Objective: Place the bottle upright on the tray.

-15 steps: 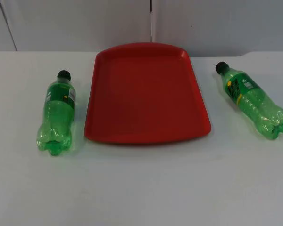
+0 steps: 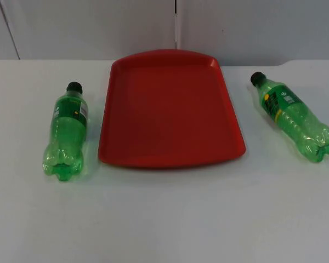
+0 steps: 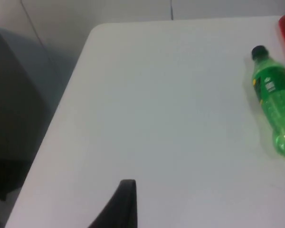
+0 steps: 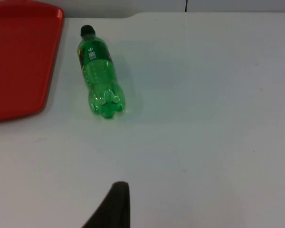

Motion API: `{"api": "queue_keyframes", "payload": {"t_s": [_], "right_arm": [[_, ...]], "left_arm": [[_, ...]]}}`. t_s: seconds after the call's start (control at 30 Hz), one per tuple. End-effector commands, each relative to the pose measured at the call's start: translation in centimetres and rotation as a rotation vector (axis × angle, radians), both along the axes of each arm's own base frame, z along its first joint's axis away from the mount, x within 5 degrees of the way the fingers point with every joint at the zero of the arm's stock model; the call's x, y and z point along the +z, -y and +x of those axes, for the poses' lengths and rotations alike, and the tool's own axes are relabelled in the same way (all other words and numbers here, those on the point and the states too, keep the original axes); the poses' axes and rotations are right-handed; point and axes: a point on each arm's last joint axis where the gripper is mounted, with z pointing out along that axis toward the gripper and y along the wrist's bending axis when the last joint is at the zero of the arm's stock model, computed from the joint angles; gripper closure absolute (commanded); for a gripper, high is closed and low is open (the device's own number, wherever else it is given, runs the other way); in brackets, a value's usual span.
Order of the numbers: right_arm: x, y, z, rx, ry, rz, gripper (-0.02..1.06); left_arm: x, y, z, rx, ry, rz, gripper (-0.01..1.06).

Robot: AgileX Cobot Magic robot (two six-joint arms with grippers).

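I looked at the top view and saw the red tray (image 2: pixel 170 109) in the centre of the frame, a smooth plastic tray with rounded corners and a low raised rim, lying flat on the white table (image 2: pixel 164 219) with its far edge close to the grey partition wall (image 2: pixel 98 27). At the left of the frame the left bottle (image 2: pixel 66 131) lay on its side, just beside the tray but not touching it. It was a clear green plastic bottle with a dark cap pointing to the upper part of the frame and a lobed base pointing to the lower part. At the right of the frame the right bottle (image 2: pixel 293 116), of the same kind, also lay on its side, turned diagonally with its cap toward the upper left, and it was apart from the tray. Nothing stood on the tray. In the left wrist view I saw one black fingertip of the left gripper (image 3: pixel 118 206) above bare table, well apart from the left bottle (image 3: pixel 273 102). In the right wrist view one black fingertip of the right gripper (image 4: pixel 111 206) was also above bare table, well apart from the right bottle (image 4: pixel 99 73). I could not tell for either gripper how its fingers stood.
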Motion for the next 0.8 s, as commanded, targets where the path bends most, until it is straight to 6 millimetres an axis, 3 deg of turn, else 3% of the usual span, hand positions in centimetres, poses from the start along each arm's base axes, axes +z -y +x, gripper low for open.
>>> {"api": "queue_keyframes", "payload": {"t_s": [0.0, 0.17, 0.33, 0.37, 0.47, 0.53, 0.7, 0.77], "right_arm": [[0.0, 0.0, 0.0, -0.005, 0.009, -0.006, -0.01], [0.0, 0.0, 0.0, -0.005, 0.009, -0.006, -0.01], [0.0, 0.0, 0.0, -0.005, 0.009, -0.006, -0.01], [0.0, 0.0, 0.0, -0.005, 0.009, -0.006, -0.01], [0.0, 0.0, 0.0, -0.005, 0.009, -0.006, -0.01], [0.0, 0.0, 0.0, -0.005, 0.009, -0.006, -0.01], [0.0, 0.0, 0.0, -0.005, 0.009, -0.006, -0.01], [0.0, 0.0, 0.0, -0.005, 0.009, -0.006, -0.01]], "left_arm": [[0.9, 0.3, 1.1, -0.026, 0.024, -0.025, 0.0], [2.2, 0.4, 4.0, -0.044, 0.019, -0.047, 0.0], [3.5, 0.2, 8.3, -0.06, -0.047, -0.051, 0.0], [3.5, 0.2, 8.3, -0.06, -0.047, -0.051, 0.0], [4.2, 0.2, 12.0, -0.073, -0.103, -0.067, 0.0], [4.1, 0.2, 13.2, -0.08, -0.133, -0.068, 0.0], [3.8, -0.1, 18.5, -0.092, -0.236, -0.069, 0.0], [3.7, -0.1, 19.4, -0.092, -0.251, -0.071, 0.0]]}}
